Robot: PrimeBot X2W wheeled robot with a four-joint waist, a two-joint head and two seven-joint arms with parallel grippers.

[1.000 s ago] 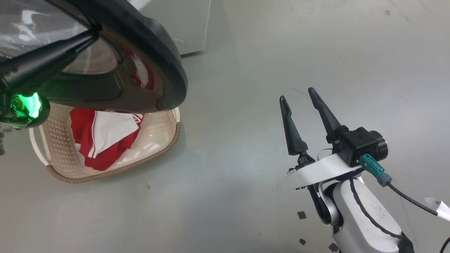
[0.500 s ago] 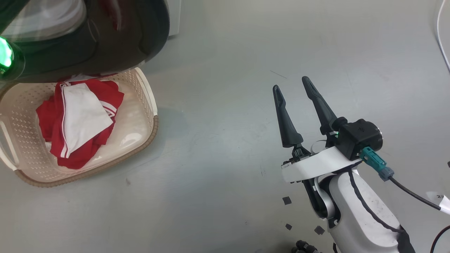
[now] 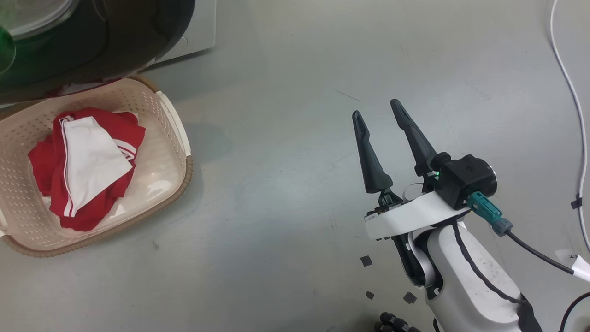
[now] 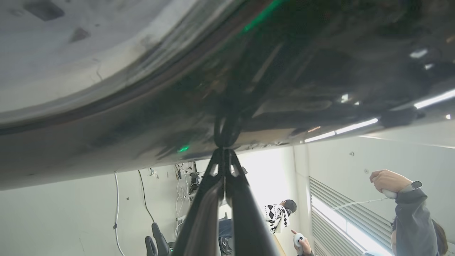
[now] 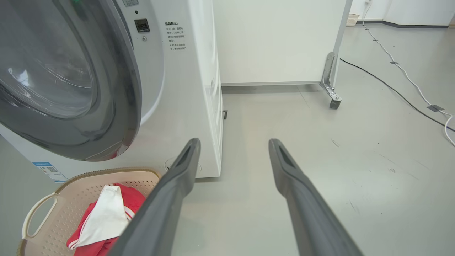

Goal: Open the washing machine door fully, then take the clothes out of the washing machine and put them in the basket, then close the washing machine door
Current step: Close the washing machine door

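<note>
— Where are the clothes (image 3: 87,161)?
— Piled in the basket (image 3: 177,138), white panel up, on the floor (image 3: 276,193) just before the washing machine (image 5: 185,106). The basket's long axis runs roughly across the head view, with one white handle facing open floor.
— Room to move?
— Plenty of bare floor on the right. The washing machine door (image 3: 120,41) overhangs the basket's far edge.
— Hands?
— The left hand (image 4: 224,151) is pinched together, tips against the door's glossy face. The right hand (image 3: 376,108) is spread wide and empty, well apart from the basket.
</note>
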